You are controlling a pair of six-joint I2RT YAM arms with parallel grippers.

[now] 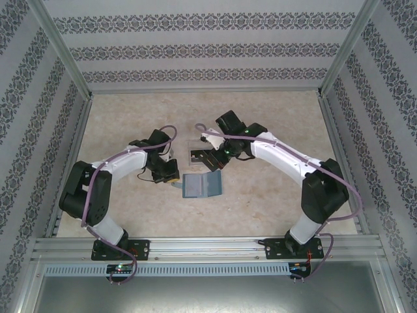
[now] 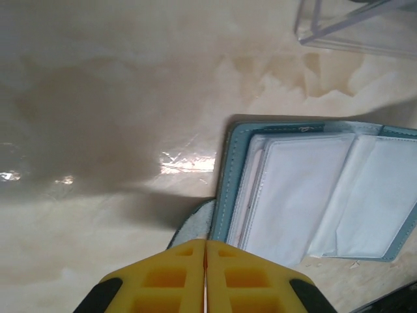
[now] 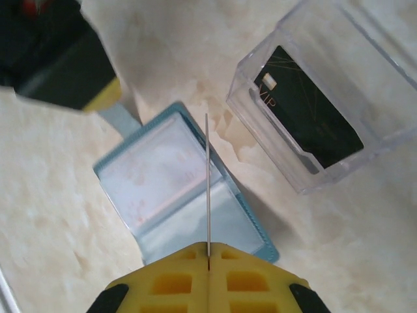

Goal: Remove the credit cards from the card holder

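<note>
The teal-blue card holder [image 1: 200, 185] lies open on the table, its clear pocket faces up [image 2: 306, 195] [image 3: 163, 176]. My left gripper [image 2: 206, 242] [image 1: 172, 176] is shut at the holder's left edge, on its short strap tab [image 2: 195, 225]. Above the holder, my right gripper [image 3: 208, 246] [image 1: 212, 160] is shut on a thin credit card [image 3: 207, 176], seen edge-on as a pale line standing upright. A black credit card [image 3: 313, 111] lies inside the clear tray.
The clear plastic tray [image 3: 242, 98] [image 1: 195, 151] stands just beyond the holder, close to the right gripper. Bare marbled table spreads around, bounded by patterned walls and metal rails.
</note>
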